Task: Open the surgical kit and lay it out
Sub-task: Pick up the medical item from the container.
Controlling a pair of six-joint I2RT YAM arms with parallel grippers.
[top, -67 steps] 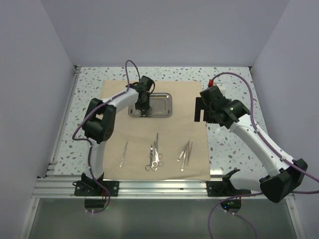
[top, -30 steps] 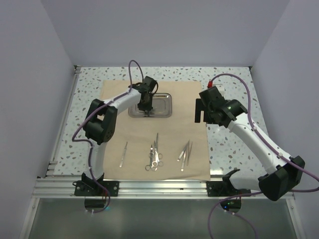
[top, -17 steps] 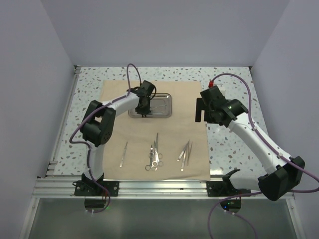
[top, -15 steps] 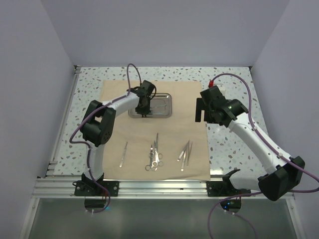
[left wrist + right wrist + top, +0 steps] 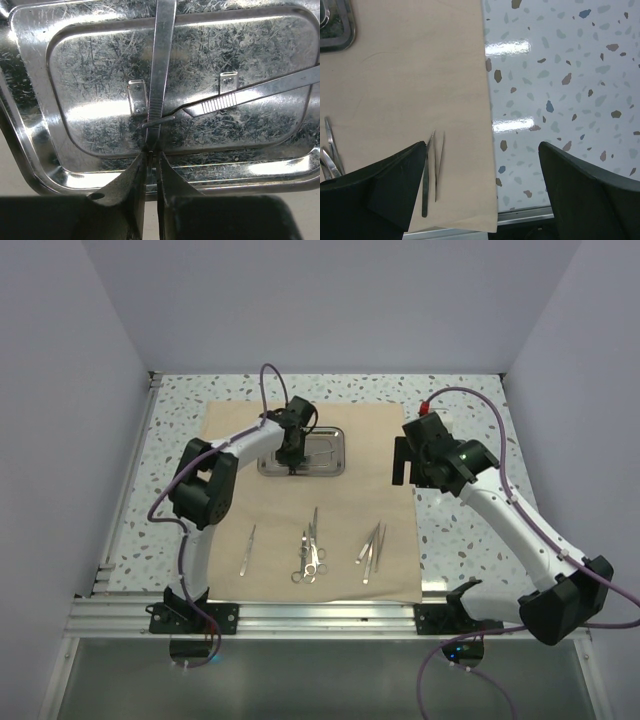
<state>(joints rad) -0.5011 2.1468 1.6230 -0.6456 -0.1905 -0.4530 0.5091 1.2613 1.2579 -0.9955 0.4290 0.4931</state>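
One thin silver scalpel handle runs straight ahead from the left gripper [image 5: 152, 160], which pinches its near end (right gripper [image 5: 481, 150] gapes wide, well apart).

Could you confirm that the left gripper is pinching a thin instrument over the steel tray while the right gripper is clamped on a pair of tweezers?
Not quite: the right wrist view shows the right gripper open and empty, with the tweezers lying on the cloth below it. The left gripper is indeed pinching a thin instrument over the steel tray.
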